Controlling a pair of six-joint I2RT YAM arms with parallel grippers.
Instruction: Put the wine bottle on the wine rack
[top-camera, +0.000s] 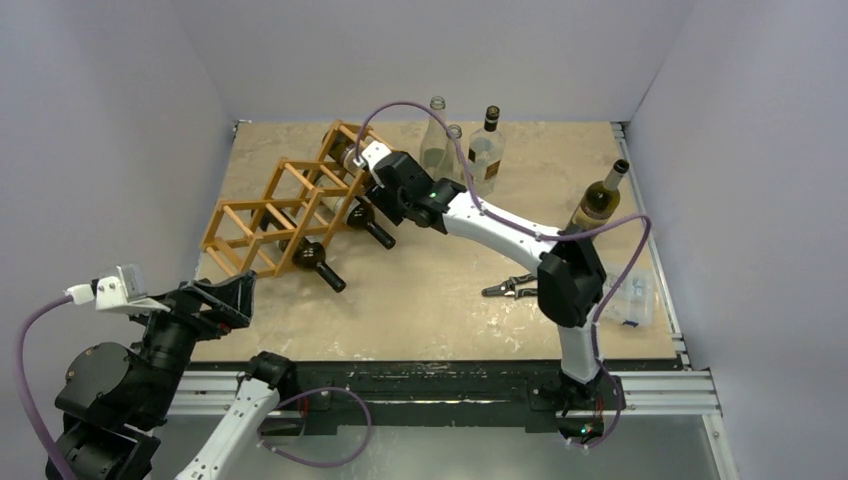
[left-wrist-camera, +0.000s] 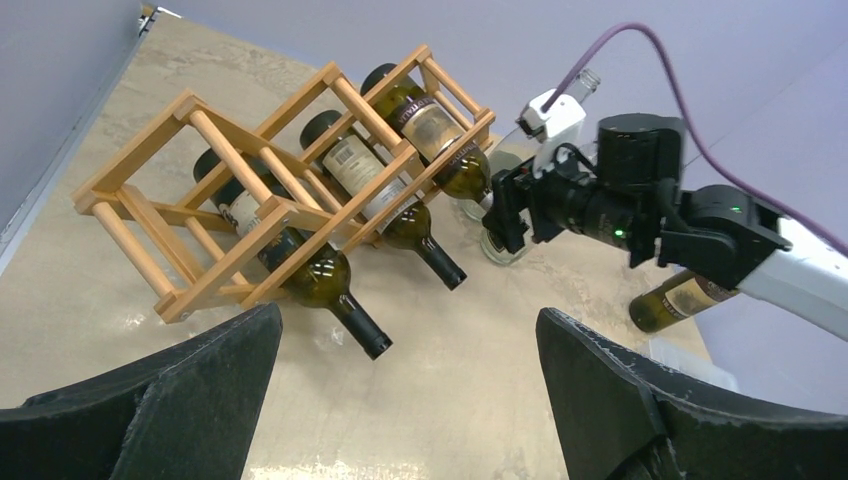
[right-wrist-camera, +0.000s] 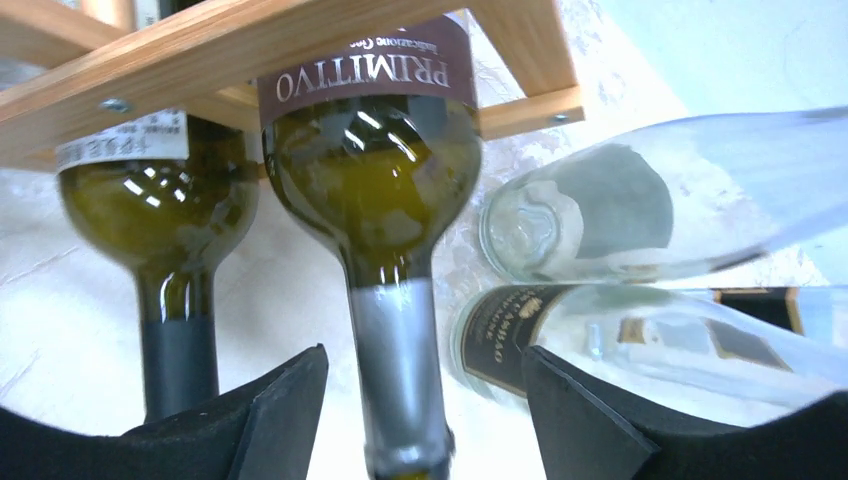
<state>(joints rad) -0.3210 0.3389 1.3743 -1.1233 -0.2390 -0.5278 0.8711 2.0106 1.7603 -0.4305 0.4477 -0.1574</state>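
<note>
The light wooden wine rack (top-camera: 262, 212) lies at the back left of the table and holds three dark green bottles. The bottle with the PRIMITIVO label (right-wrist-camera: 375, 180) lies in the rack's far upper cell (left-wrist-camera: 430, 128), its grey-foiled neck pointing out. My right gripper (top-camera: 368, 196) is open, its fingers (right-wrist-camera: 262, 415) on either side of that neck with a gap on each side. My left gripper (top-camera: 225, 295) is open and empty near the front left, short of the rack (left-wrist-camera: 250, 190).
Two other bottles lie in the rack's lower cells (top-camera: 318, 262) (top-camera: 372, 228). Clear glass bottles (top-camera: 437, 140) (top-camera: 487, 145) stand at the back, close to the right gripper. A green bottle (top-camera: 598, 200) stands at the right; a black tool (top-camera: 510, 288) and a plastic box (top-camera: 628, 300) lie near it.
</note>
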